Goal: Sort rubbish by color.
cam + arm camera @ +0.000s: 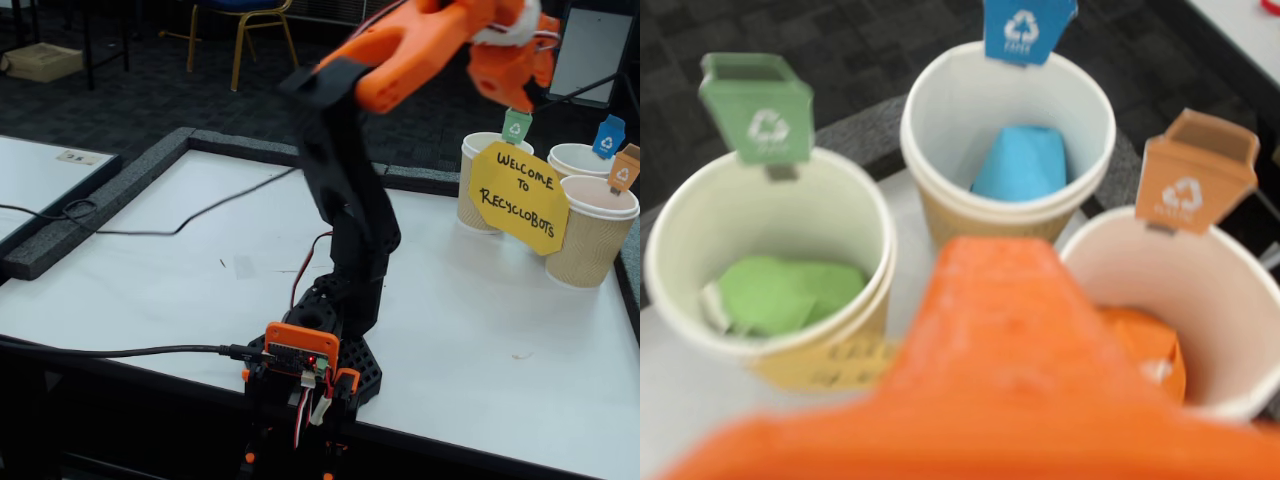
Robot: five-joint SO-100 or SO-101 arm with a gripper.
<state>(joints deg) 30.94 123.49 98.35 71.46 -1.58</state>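
Rubbish lies already inside the cups, as the wrist view shows. The light green crumpled paper lump (790,293) rests on the bottom of the beige paper cup with the green recycling tag (685,225), at the left of the frame. The light blue folded paper lump (1022,163) rests in the beige paper cup with the blue recycling tag (940,110), at the upper middle. A third, orange paper piece (1152,350) sits in the paper cup with the orange tag (1240,290), at the lower right, partly hidden behind the orange plastic gripper (1005,300).

The gripper body fills the lower middle of the wrist view and points between the three cups. The fingertips are blurred and I cannot tell whether they are parted or closed; nothing is seen held between them.

In the fixed view the arm is raised, with the gripper end at the upper right of the frame, above the cups and the yellow paper sign (518,197).

From the fingers, the orange cup lies nearest, to the right; the green lump is lower left and the blue lump straight ahead. Each colour seems to match its cup, so I judge that the sorting is nearly or fully done.
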